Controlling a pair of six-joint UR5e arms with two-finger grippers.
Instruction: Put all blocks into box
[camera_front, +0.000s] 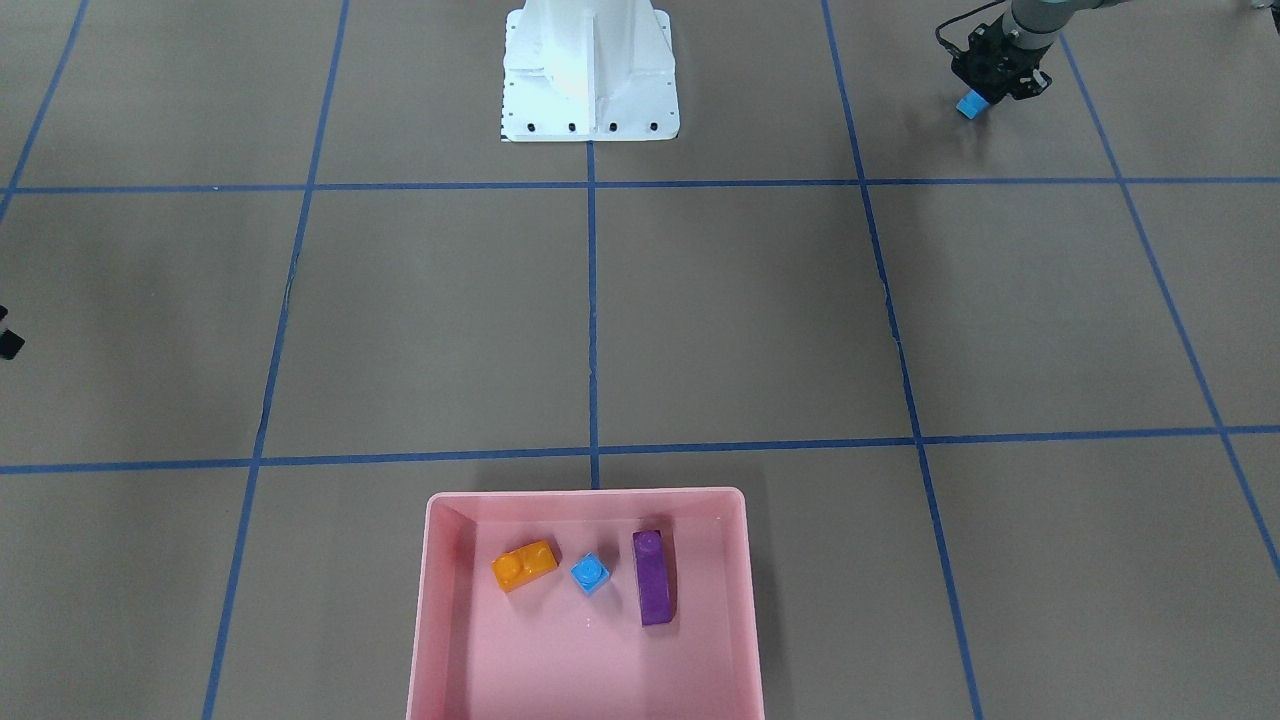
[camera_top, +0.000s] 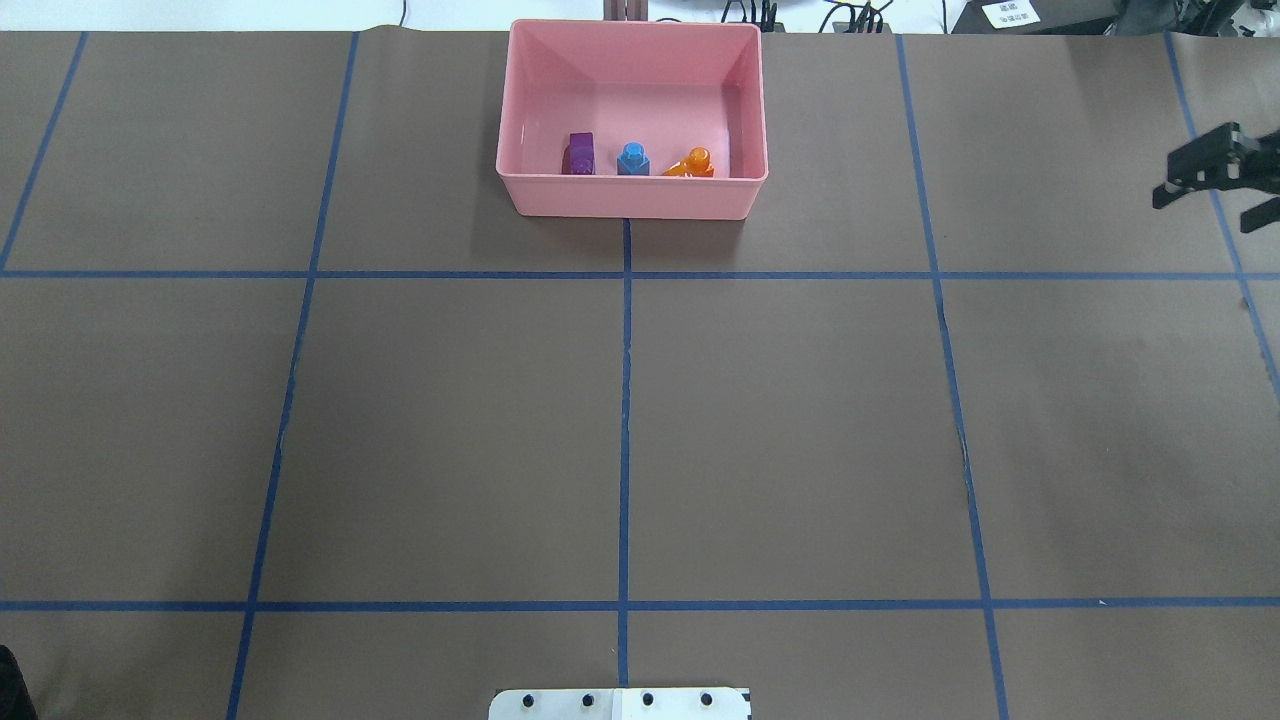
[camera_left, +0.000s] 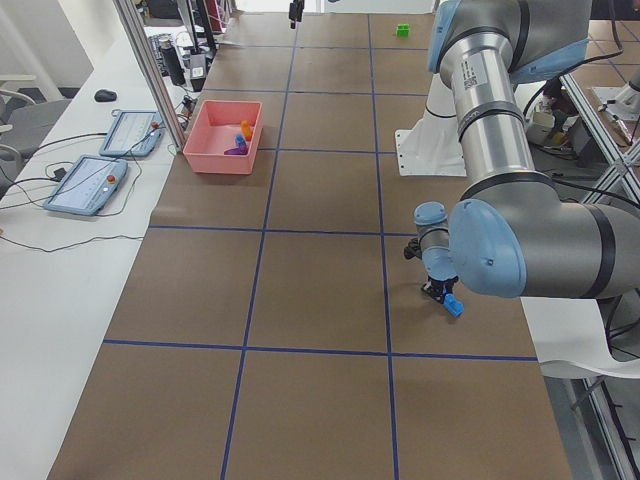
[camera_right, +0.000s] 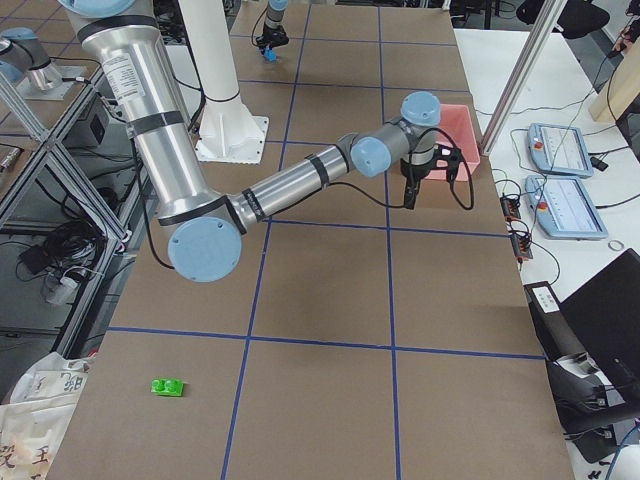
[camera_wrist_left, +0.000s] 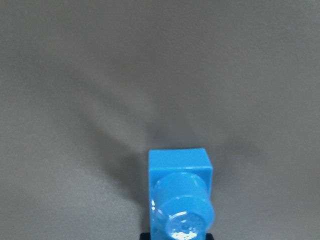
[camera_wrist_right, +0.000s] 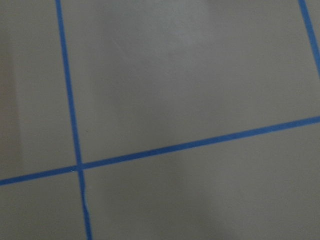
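The pink box (camera_front: 585, 493) sits at the table's far edge and holds the orange sloped brick (camera_front: 524, 565), the tiny blue brick (camera_front: 590, 573) and the long purple brick (camera_front: 653, 577). My left gripper (camera_front: 985, 92) is shut on the long blue brick (camera_front: 970, 104), low over the table near my base side. The wrist view shows that brick (camera_wrist_left: 181, 195) end-on. The green brick (camera_right: 168, 386) lies alone on the table far out on my right side. My right gripper (camera_top: 1208, 195) is open and empty, to the right of the box (camera_top: 630, 195).
The white base plate (camera_front: 590, 100) stands at the near middle edge. Blue tape lines divide the brown table. Two tablets (camera_left: 105, 185) lie on the white side table beyond the box, with a metal post (camera_left: 150, 70) beside it.
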